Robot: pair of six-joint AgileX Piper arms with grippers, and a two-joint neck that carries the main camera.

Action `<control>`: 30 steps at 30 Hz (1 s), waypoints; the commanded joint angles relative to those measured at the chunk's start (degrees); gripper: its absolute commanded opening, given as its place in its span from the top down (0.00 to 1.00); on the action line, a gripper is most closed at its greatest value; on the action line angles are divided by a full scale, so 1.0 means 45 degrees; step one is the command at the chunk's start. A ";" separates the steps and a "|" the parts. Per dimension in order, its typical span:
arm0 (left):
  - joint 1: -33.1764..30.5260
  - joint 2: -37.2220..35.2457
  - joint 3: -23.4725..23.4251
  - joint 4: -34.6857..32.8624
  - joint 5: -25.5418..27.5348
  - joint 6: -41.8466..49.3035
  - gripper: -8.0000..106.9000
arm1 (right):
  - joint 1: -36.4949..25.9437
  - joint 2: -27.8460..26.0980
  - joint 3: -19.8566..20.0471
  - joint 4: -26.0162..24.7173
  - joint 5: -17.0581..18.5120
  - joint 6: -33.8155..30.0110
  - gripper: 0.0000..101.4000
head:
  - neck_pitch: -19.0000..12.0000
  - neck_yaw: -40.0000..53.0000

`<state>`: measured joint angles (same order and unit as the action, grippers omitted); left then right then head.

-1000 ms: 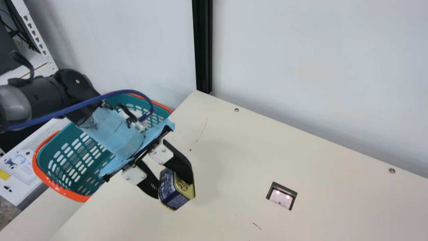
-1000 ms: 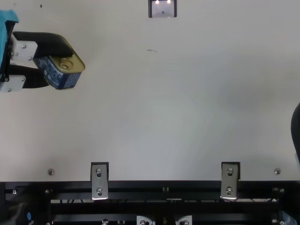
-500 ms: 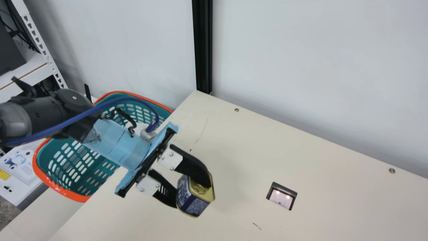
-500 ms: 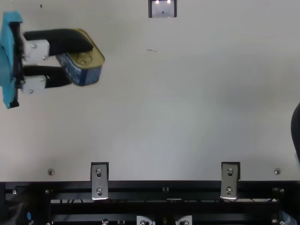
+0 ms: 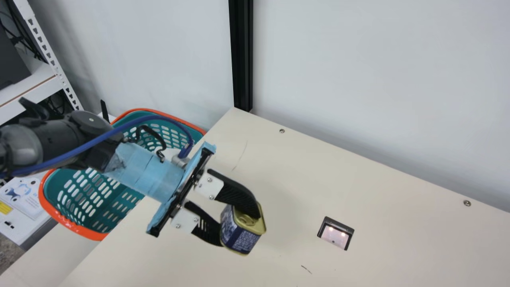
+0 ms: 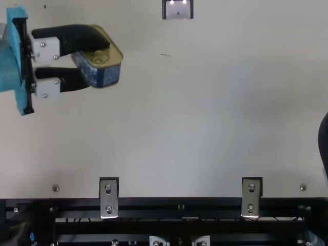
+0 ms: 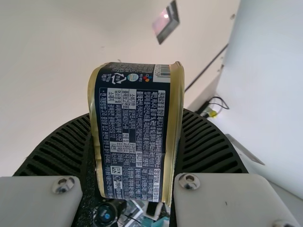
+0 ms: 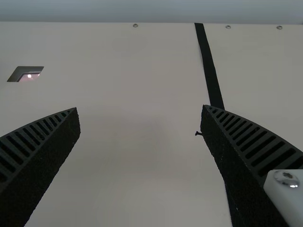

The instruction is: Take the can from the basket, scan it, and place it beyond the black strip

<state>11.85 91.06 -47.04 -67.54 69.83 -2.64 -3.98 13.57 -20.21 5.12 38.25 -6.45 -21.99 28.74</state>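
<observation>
The left pincer (image 5: 238,229) clamps the can (image 5: 244,236) — likely so its barcode (image 7: 162,72) reaches the scanner (image 5: 336,235) beyond those tips — while the right pincer (image 8: 140,111) gapes.

In the main view, the basket (image 5: 75,227) at nine o'clock is showing glossy plastic; the can (image 5: 242,232) at six is gleaming with metal; the table (image 5: 366,183) is looking smooth and matt, the scanner (image 5: 336,235) glassy.

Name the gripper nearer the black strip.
Right. In its wrist view, the open right gripper has one finger in front of the black strip; the left gripper, holding the can, is farther off, between the basket and the scanner window.
</observation>
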 commanded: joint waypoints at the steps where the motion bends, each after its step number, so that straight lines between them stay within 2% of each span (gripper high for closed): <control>1: 0.0038 0.0072 0.0141 -0.0681 0.0016 0.0153 0.84 | 0.0000 0.0000 0.0000 0.0000 0.0000 0.0000 0.00 | -0.0586 0.0310; 3: 0.0129 0.0159 0.0302 -0.1078 0.0016 0.0262 0.84 | 0.0000 0.0000 0.0000 0.0000 0.0000 0.0000 0.00 | -0.0586 0.0310; 4: 0.0107 0.0099 0.0216 -0.0752 0.0000 0.0209 0.84 | 0.0000 0.0000 0.0000 0.0000 0.0000 0.0000 0.00 | -0.0586 0.0310; 8: 0.0121 0.0152 0.0298 -0.1134 -0.0025 0.0269 0.84 | 0.0000 0.0000 0.0000 0.0000 0.0000 0.0000 0.00 | -0.0586 0.0310; 20: 0.0121 0.0152 0.0298 -0.0998 -0.0025 0.0269 0.84 | 0.0000 0.0000 0.0000 0.0000 0.0000 0.0000 0.00 | -0.0569 0.0253; 25: 0.0097 0.0141 0.0267 -0.0952 -0.0067 0.0238 0.84 | 0.0000 0.0000 0.0000 0.0000 0.0000 0.0000 0.00 | -0.0467 -0.0348; 30: -0.0413 -0.0167 0.0056 -0.0330 -0.0854 -0.0014 0.84 | 0.0000 0.0000 0.0000 0.0000 0.0000 0.0000 0.00 | -0.0332 -0.1639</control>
<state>10.73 90.62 -46.56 -69.85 67.29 -2.26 -3.98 13.57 -20.21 5.12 38.25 -6.45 -21.70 21.99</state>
